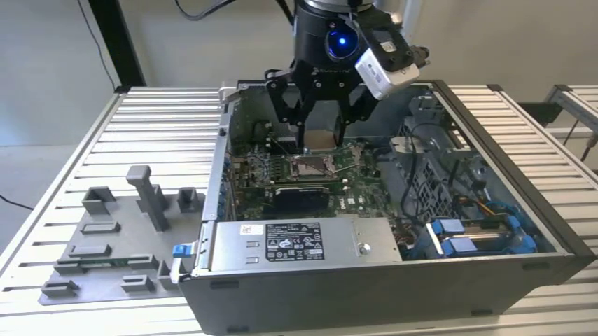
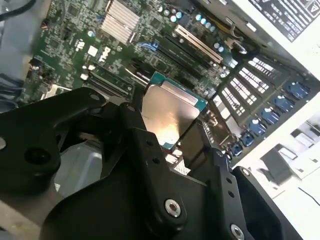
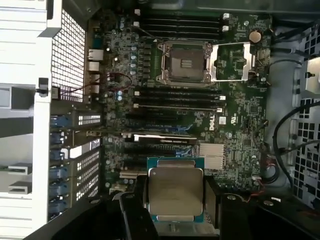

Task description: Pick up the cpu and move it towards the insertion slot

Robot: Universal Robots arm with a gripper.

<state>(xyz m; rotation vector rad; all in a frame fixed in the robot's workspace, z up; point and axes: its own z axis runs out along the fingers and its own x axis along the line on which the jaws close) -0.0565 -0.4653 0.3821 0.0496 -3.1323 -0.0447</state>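
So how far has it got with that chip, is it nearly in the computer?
The pick-up looks done: the fingers hold the chip by its edges, lifted inside the open computer case. In hand is the carry: in the first wrist view the chip hangs over the board, not yet over the socket. Left: the way across and down to the socket, whose frame stands open and empty.

Lab: opened computer case [image 1: 374, 266] on slatted metal workbench [image 1: 159, 133].

The black end effector [image 1: 320, 133] has jointed links with silver screws, under a blue-lit wrist and grey camera.
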